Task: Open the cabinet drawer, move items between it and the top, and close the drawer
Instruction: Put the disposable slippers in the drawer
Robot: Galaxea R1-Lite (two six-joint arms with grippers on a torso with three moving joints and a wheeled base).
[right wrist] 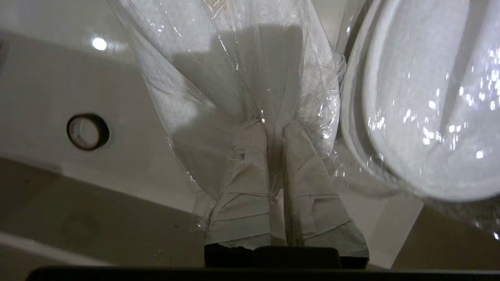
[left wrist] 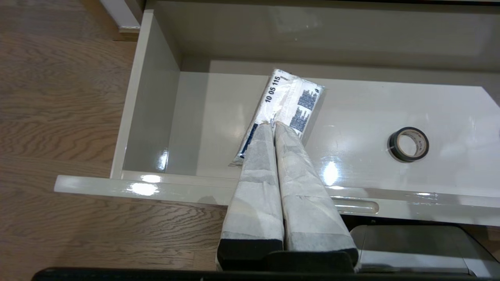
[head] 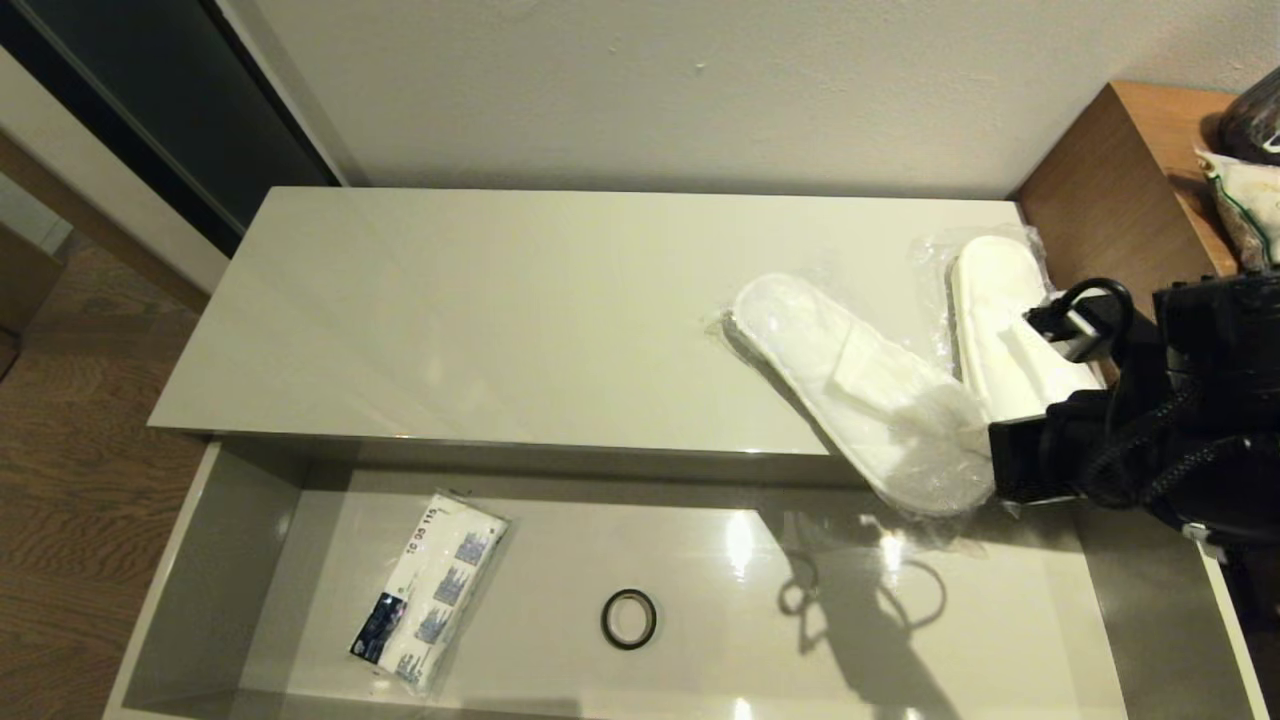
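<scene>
The cabinet drawer (head: 180, 580) stands pulled out below the cream top (head: 500, 310). In it lies a flat white packet (head: 430, 590) (left wrist: 289, 105) with blue-black print. Two bagged pairs of white slippers rest on the top at the right. The nearer pair (head: 850, 380) (right wrist: 242, 70) juts past the top's front edge over the drawer. My right gripper (head: 985, 470) (right wrist: 269, 125) is shut on that pair's clear plastic bag. The farther pair (head: 1000, 310) (right wrist: 429, 97) lies beside it. My left gripper (left wrist: 273, 124) is shut on nothing, in front of the drawer's front panel.
A small black ring (head: 629, 619) (left wrist: 408, 144) (right wrist: 88, 131) lies on the drawer floor near the middle. A taller brown wooden desk (head: 1110, 180) with bagged goods (head: 1250, 200) stands against the cabinet's right end. Wooden floor (head: 70, 470) lies to the left.
</scene>
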